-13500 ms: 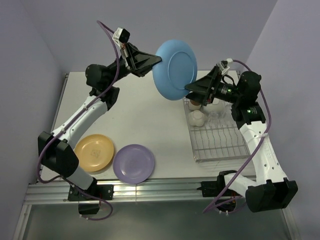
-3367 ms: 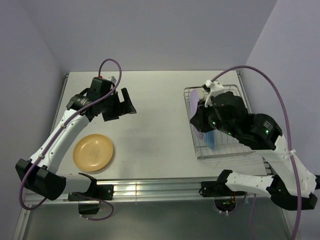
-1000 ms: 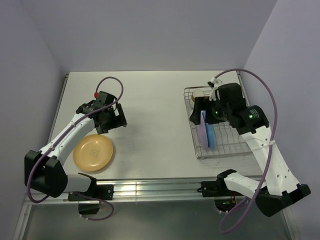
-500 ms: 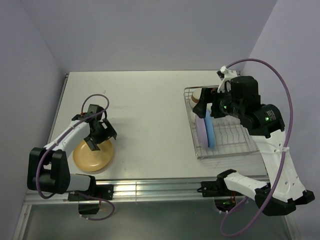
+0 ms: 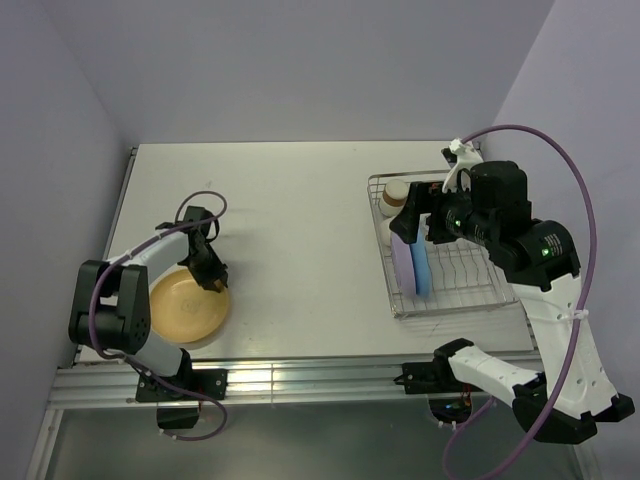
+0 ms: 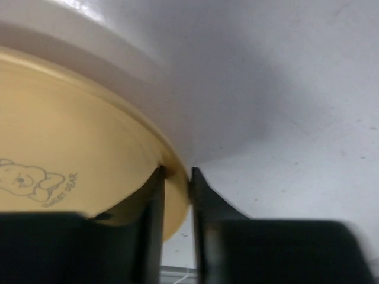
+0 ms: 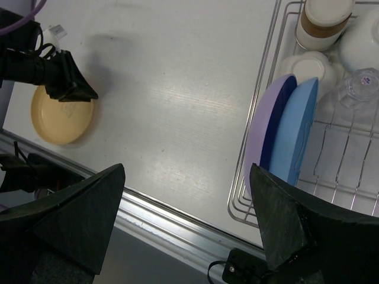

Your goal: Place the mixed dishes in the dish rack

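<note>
The orange-yellow plate (image 5: 185, 308) lies flat near the table's front left. My left gripper (image 5: 212, 275) is low at its right rim. In the left wrist view the two fingers (image 6: 155, 198) pinch that rim of the plate (image 6: 71, 142), one inside and one outside. The dish rack (image 5: 470, 287) stands at the right. In it the purple plate (image 7: 263, 130) and the blue plate (image 7: 293, 133) stand on edge side by side. My right gripper (image 7: 187, 168) hovers open and empty above the rack's left side.
The rack's far end holds a brown cup (image 7: 323, 21), a white bowl (image 7: 364, 41), a small bowl (image 7: 311, 65) and a clear glass (image 7: 358, 89). The table's metal front rail (image 5: 300, 375) runs just beyond the yellow plate.
My left gripper dropped to the yellow plate's right rim and closed on it. The right arm came down slightly above the rack, still open.
</note>
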`<state>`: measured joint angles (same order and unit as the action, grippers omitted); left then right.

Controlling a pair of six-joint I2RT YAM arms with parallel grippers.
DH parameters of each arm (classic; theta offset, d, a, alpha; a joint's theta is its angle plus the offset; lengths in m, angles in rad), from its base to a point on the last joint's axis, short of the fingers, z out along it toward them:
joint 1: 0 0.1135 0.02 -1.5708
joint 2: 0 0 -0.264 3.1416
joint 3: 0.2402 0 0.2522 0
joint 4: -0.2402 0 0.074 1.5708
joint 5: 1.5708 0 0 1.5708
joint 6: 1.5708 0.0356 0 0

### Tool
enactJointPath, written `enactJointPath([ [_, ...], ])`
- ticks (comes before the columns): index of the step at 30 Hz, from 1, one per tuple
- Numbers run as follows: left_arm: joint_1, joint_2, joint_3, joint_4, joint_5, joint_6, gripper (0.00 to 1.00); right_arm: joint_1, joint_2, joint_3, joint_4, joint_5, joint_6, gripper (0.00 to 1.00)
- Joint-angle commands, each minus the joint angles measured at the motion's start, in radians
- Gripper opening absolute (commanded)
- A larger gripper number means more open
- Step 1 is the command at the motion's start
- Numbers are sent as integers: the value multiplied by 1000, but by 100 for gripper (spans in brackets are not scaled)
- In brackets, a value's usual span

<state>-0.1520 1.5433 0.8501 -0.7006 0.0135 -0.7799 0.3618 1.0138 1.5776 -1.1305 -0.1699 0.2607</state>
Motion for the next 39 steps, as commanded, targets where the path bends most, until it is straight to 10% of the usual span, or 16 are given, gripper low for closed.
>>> enactJointPath([
  [1, 0, 32, -5, 79, 42, 21, 16, -4, -1, 12, 12, 0, -3, 93],
  [2, -1, 28, -9, 84, 51, 22, 0, -4, 2, 12, 11, 0, -5, 93],
  [19, -121, -95, 362, 285, 647, -136, 0, -1, 109, 79, 23, -91, 14, 93],
  [27, -138, -146, 579, 361, 717, -287, 0, 0, 184, 160, 54, -198, 113, 94],
  [39, -132, -195, 455, 1755, 612, -1200, 0, -76, 174, 12, 626, -592, 627, 100],
])
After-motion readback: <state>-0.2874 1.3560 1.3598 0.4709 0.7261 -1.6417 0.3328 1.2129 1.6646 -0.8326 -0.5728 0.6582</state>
